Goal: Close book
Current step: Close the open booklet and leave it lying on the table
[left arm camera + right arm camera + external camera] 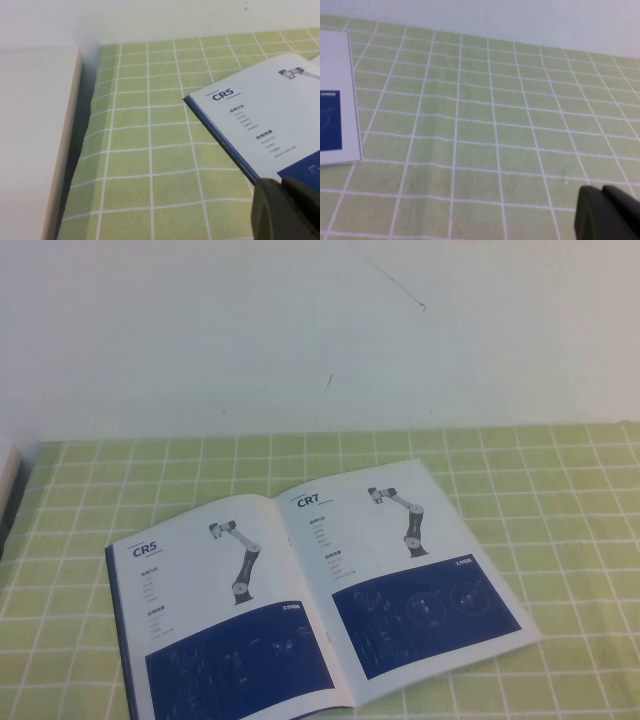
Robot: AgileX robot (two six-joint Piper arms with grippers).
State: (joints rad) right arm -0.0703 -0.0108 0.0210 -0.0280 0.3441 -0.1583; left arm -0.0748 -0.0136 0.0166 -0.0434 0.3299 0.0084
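An open booklet [318, 585] lies flat on the green checked cloth, showing white pages headed CR5 and CR7 with blue panels below. Neither gripper appears in the high view. In the left wrist view my left gripper [282, 183] is still short of the booklet, on the near side, its dark fingers pressed together with nothing between them. In the right wrist view my right gripper [601, 189] is over bare cloth, well to the right of the booklet's [335, 100] right page corner, fingers together and empty.
The green checked tablecloth [560, 500] covers the table up to a white wall [320, 330]. A white board or ledge [35, 145] runs along the table's left side, seen as a pale object [8, 475] at the high view's left edge.
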